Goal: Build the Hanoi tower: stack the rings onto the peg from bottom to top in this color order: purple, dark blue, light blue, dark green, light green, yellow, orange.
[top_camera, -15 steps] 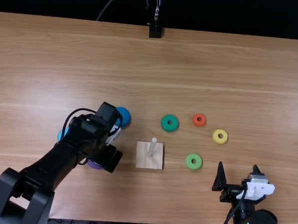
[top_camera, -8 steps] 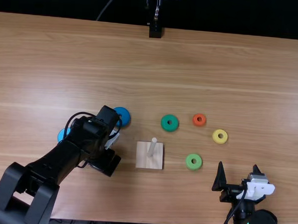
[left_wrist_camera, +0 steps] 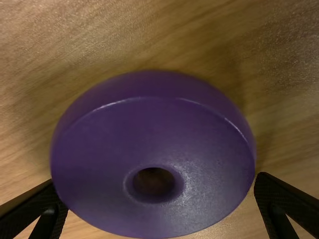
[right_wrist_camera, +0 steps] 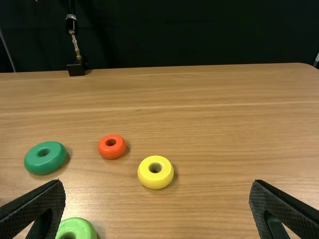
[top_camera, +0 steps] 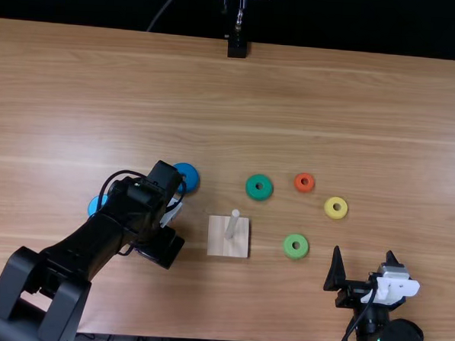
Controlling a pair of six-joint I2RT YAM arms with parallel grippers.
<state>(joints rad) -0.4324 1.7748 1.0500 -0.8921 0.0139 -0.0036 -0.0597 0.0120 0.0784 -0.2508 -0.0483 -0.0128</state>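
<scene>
Left gripper (top_camera: 159,247) holds its fingers (left_wrist_camera: 286,204) well spread, one on each side of the purple ring (left_wrist_camera: 204,149), left of the pegboard; whether both touch its rim, one cannot tell. While the top view gives the left arm (top_camera: 94,247) over that spot, the left wrist view reveals the ring's broad face and center hole. Just beyond that gripper lies the dark blue ring (top_camera: 185,173); the light blue ring (top_camera: 94,205) peeks out beside the arm. Near the middle, the peg (top_camera: 231,226) stands on its square wooden base (top_camera: 239,246). Farther right on the table (top_camera: 330,107) rest the dark green (top_camera: 259,178), light green (top_camera: 295,255), orange (top_camera: 304,174) and yellow (top_camera: 335,215) rings. Right gripper (top_camera: 364,252), fingers wide apart, hangs near the table's near edge; its wrist view reveals the yellow ring's rounded side and crops the light green one.
</scene>
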